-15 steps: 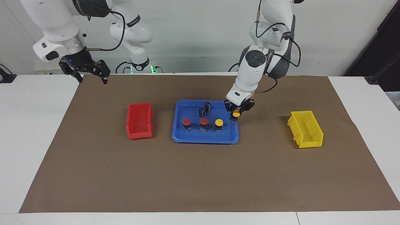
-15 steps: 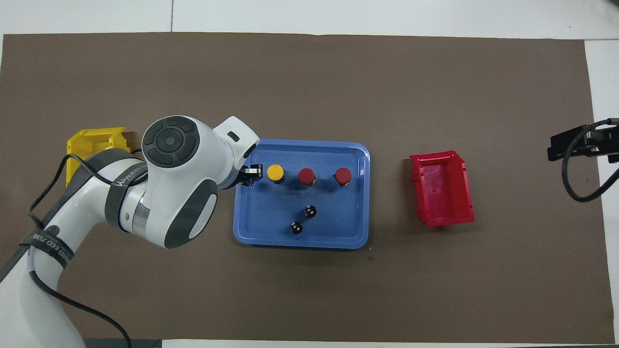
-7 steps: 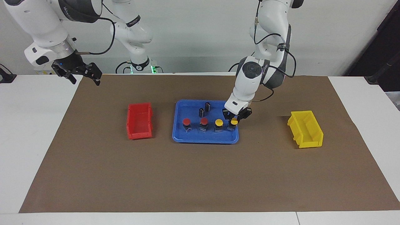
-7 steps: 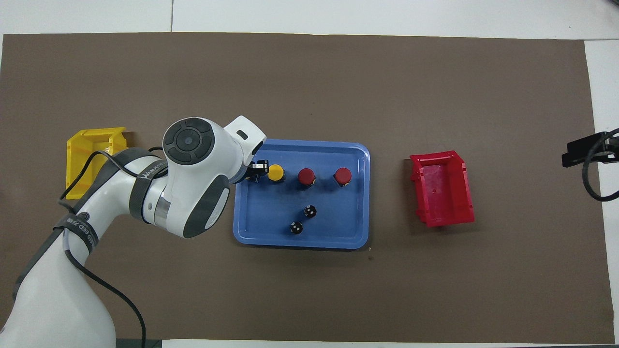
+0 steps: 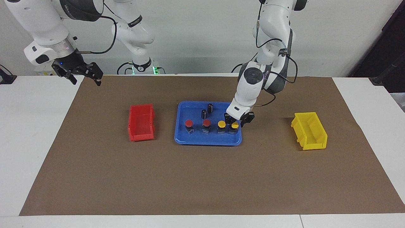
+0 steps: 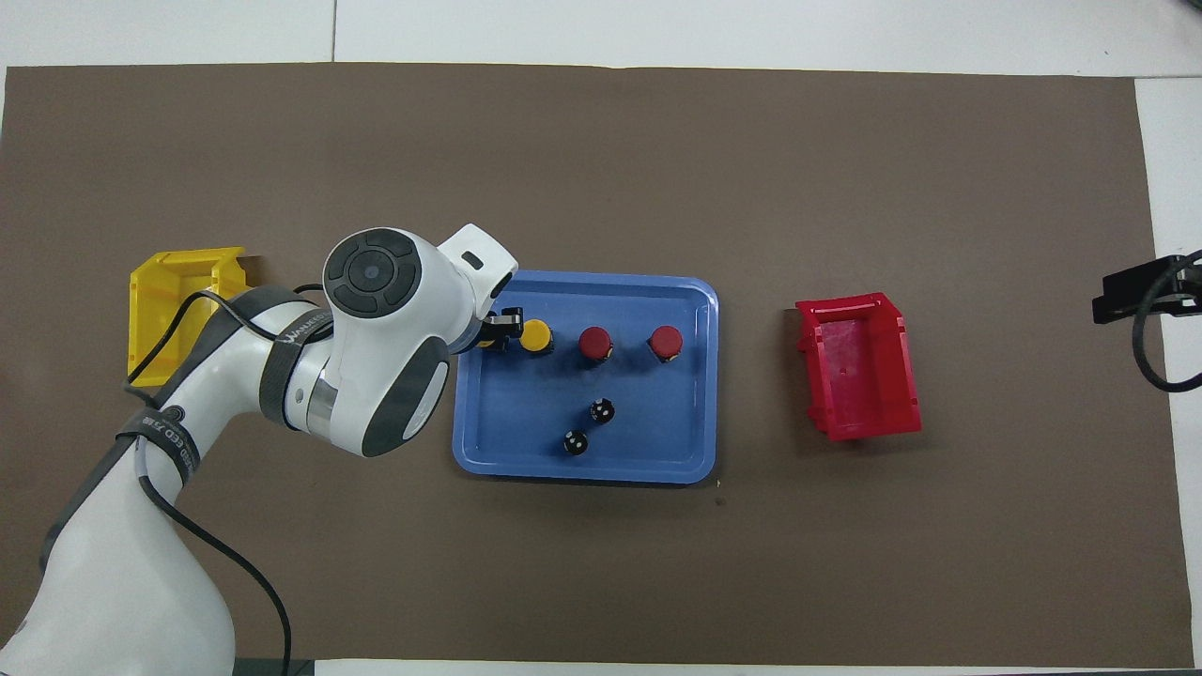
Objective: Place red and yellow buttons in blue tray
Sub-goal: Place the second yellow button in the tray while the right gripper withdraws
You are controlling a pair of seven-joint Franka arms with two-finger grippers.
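My left arm reached down steeply, its left gripper (image 5: 234,123) low with fingers parted. My right arm waited raised at its own end, the right gripper (image 5: 84,75) hanging with fingers spread apart.

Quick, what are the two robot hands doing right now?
Left gripper: at the last yellow button in the blue tray; grip cannot be told.
Right gripper: open, empty, waiting.

Bright even light from above, soft short shadows, sharp focus

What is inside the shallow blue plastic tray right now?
In the shallow blue plastic tray: two red buttons, two yellow buttons and two dark cylinders. The left gripper partly covers one yellow button.
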